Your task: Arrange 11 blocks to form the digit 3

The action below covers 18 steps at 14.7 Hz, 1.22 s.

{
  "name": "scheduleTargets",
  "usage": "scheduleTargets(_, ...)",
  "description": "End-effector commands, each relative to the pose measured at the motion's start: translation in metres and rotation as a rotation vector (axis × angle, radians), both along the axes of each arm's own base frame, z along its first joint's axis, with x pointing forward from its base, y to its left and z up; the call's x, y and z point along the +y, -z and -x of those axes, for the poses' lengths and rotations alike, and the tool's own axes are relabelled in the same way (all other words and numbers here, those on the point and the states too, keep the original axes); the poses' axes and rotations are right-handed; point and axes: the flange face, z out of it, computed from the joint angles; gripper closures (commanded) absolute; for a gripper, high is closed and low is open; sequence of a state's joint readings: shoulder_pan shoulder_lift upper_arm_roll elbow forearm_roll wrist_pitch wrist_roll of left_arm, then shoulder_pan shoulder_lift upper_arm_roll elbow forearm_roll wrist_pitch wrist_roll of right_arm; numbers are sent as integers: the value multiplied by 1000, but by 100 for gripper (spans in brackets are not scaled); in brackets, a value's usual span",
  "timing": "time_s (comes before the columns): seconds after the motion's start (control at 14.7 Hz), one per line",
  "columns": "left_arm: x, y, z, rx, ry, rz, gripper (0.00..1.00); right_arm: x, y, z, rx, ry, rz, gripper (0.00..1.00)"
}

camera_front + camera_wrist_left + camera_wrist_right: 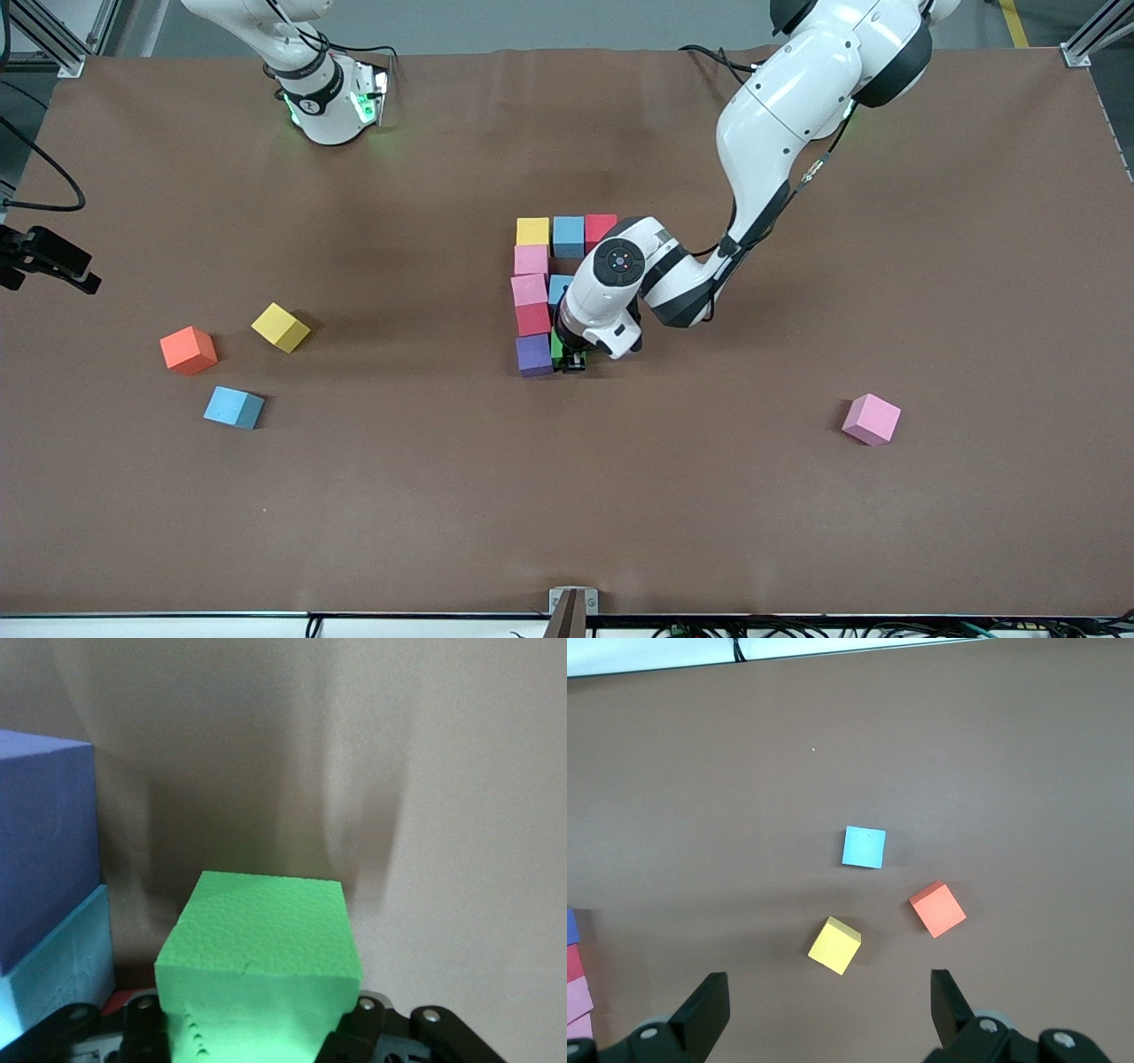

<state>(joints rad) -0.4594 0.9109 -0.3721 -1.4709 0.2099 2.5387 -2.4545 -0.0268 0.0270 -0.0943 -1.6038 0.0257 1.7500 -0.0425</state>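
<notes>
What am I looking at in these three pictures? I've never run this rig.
Two white robot arms share a brown table. One picture looks down from across the table; the other two come from cameras on each wrist. The left gripper is low beside the purple block, shut on a green block, at the nearest end of the unfinished digit 3. The right gripper waits open, up by its base, over a loose yellow block, blue block and orange cube. A pink block lies alone toward the left arm's end.

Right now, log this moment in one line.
left gripper: shut on green block, beside purple block | right gripper: open, waiting
</notes>
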Motion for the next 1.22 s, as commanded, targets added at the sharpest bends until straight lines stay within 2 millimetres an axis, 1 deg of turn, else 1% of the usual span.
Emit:
scheduleTargets(0.0,-9,23,0,5,-19,18,77,4,-4,4,-9,4,-5,0)
scheduleTargets(0.75,-8,22,-2,-8,-12,24,77,3,-4,3,-13,6,-4,0)
scheduleTargets(1.15,-5,22,-9,-19,-19,25,77,4,-4,3,-15,5,-4,0)
